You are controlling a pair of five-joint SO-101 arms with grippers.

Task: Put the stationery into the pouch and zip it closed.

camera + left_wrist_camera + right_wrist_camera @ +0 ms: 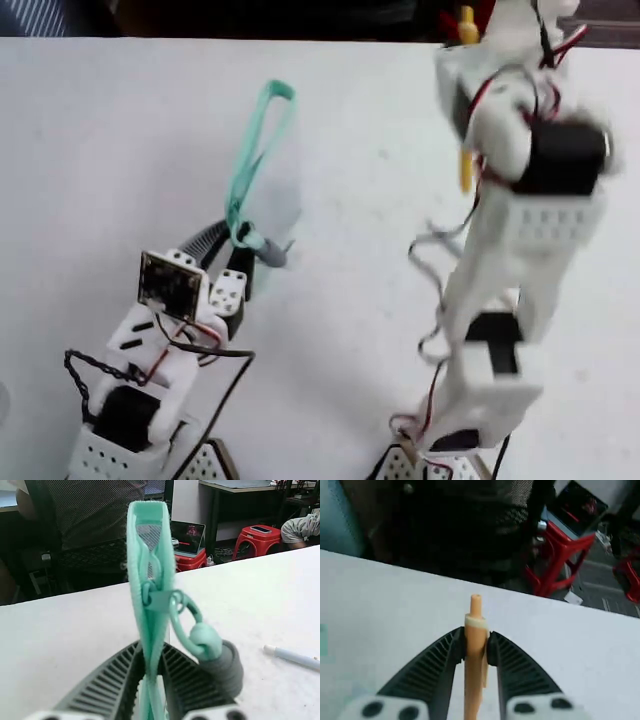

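- Pouch: mint rim and clear body, standing on edge on the table at left centre with its mouth up. From above, the mouth reads as a narrow open slit.
- Left gripper: clamped on the pouch's near end and holding it upright. The zip pull hangs just beside one jaw.
- Right gripper: closed on an orange pen, whose tip sticks out past the jaws. It is raised near the table's far right edge, well apart from the pouch.
- Second pen: pale, lying on the table off to one side of the pouch.
- Step, as judged: loading stationery. The orange pen is lifted but not yet in, and the zip is not yet closed.
- Next move calls for carrying the orange pen over the mouth, turning it to lie along the slit, then lowering it before letting go.
- Risk: the slit is narrow, so a crooked pen may catch on the rim.
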